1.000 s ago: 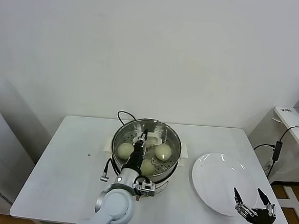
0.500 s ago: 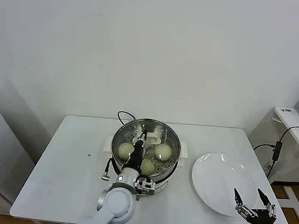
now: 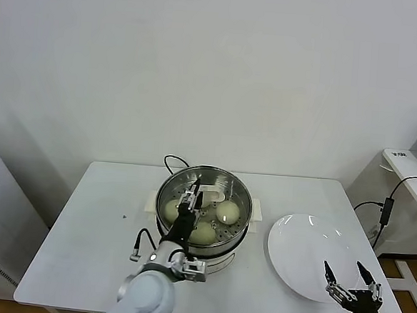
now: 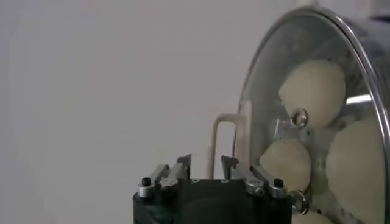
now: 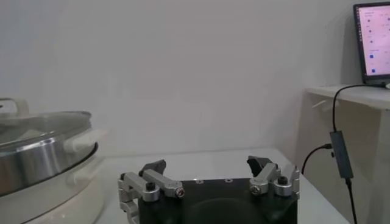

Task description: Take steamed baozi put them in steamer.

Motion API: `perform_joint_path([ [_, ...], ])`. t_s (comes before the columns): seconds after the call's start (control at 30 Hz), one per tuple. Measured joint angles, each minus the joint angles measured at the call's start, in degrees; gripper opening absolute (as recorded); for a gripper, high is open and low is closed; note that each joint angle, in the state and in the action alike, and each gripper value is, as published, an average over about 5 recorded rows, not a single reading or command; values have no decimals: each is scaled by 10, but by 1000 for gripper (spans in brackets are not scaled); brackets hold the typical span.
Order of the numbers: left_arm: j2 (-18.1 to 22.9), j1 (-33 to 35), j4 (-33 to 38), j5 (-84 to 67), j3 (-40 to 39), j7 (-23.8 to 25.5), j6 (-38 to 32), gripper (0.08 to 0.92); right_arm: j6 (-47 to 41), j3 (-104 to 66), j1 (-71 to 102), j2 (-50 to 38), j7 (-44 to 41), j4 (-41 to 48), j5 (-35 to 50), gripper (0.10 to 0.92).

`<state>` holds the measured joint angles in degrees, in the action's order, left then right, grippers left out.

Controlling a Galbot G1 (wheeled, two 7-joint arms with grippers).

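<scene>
Pale baozi [image 3: 226, 211] behind left hand [image 3: 189, 196]

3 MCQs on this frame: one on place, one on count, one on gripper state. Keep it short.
1. Where is the flat white round plate?
A. to the robot's right of the shiny round steel steamer pot
B. to its left
C. on top of it

2. How many pale cream round baozi buns can be seen inside the pot in the head view?
A. one
B. three
C. six

3. What state is the right gripper in?
A. shut on a bun
B. shut on the plate
C. open, holding nothing

Answers: 1 A, the plate lies on the table's right side, apart from the pot. 2 B, three buns rest on the perforated floor; the left gripper above it may hide more. 3 C, its fingers are spread at the plate's near edge.
</scene>
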<state>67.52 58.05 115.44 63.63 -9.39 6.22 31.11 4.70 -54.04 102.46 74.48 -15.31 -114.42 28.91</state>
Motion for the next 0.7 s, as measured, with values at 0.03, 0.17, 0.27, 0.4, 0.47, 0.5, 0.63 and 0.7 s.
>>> perform_joint_path([
  [0.03,-6,3,8,-14,3,-4,-3,579,0,2,-1,-1,1,-1,2,823],
  [0.17,-26,18,36,-77,20,-27,-24,692,-3,11,-12,-11,10,-5,10,823],
  [0.27,-34,29,50,-130,44,-50,-53,772,-7,22,-26,-21,20,-6,14,823],
  [0.4,-39,45,60,-207,90,-81,-99,819,-11,42,-51,-33,39,-6,19,823],
  [0.47,-37,56,63,-249,117,-95,-124,821,-14,54,-63,-36,49,-4,20,823],
  [0.5,-35,62,64,-270,132,-99,-138,822,-16,60,-69,-37,54,-3,20,823],
  [0.63,-14,96,64,-351,197,-107,-193,823,-19,86,-88,-40,70,4,15,823],
  [0.7,0,115,60,-387,231,-105,-221,823,-20,95,-94,-40,77,6,12,823],
])
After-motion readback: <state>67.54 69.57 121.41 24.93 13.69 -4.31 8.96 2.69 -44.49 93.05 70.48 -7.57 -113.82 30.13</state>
